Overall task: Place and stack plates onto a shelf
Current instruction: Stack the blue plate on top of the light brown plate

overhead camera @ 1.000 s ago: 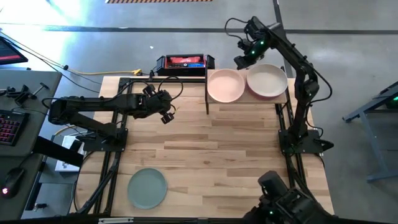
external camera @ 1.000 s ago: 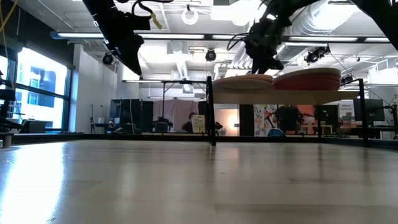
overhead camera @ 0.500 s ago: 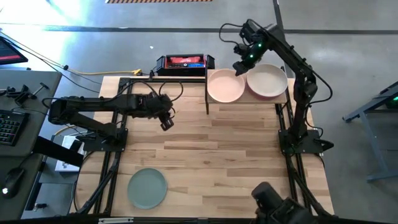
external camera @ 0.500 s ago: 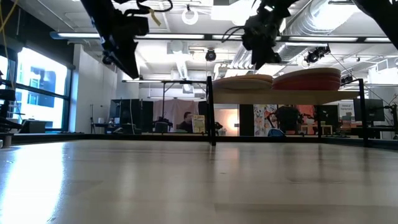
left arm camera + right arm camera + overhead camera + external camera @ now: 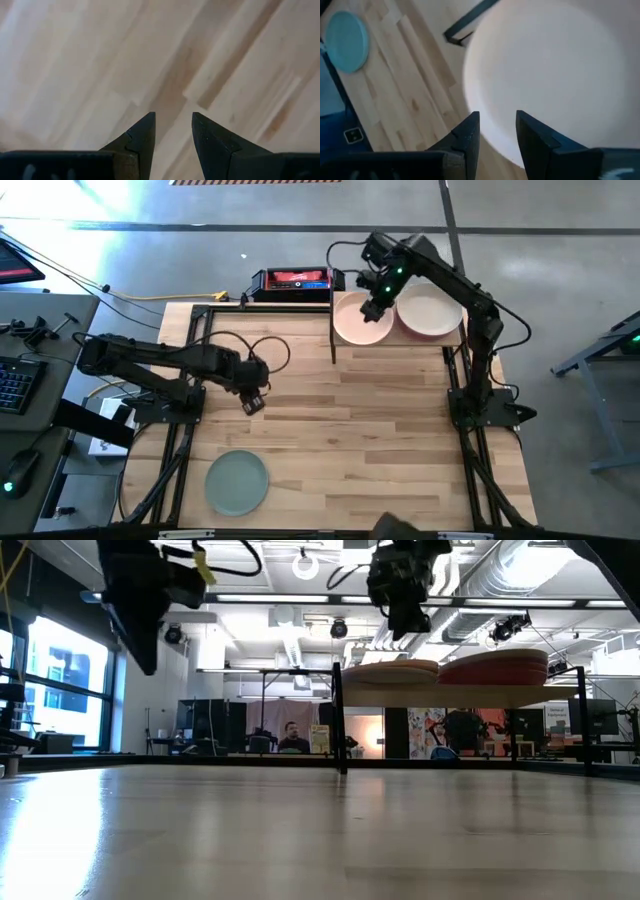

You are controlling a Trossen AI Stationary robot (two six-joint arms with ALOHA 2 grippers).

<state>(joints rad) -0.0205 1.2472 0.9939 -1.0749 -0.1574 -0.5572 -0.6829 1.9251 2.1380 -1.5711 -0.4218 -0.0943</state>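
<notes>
The one plate not yet stacked is the mint green plate [image 5: 237, 483], lying flat near the bench's [image 5: 340, 430] front-left corner, well apart from everything else. The shelf [image 5: 452, 338] stands at the back-right of the bench and carries two stacks side by side, a pale pink plate [image 5: 356, 325] topping the left one and a cream plate [image 5: 431, 310] the right; from the low view each stack looks several plates deep. The left gripper [image 5: 252, 402] hangs over bare wood toward the left edge, jaws parted with nothing between them, between the shelf and the mint plate. The right gripper [image 5: 374, 304] hovers over the pink plate near its front rim, jaws likewise apart and empty. The mint plate looks rigid, shallow and fairly light, with a matte face that should not slip much; lying flat, it probably offers only its raised rim, so one jaw would go over the lip and one under it. A red-and-black box [image 5: 297, 280] sits at the back edge; its label is too small to read, and no other writing can be made out.
</notes>
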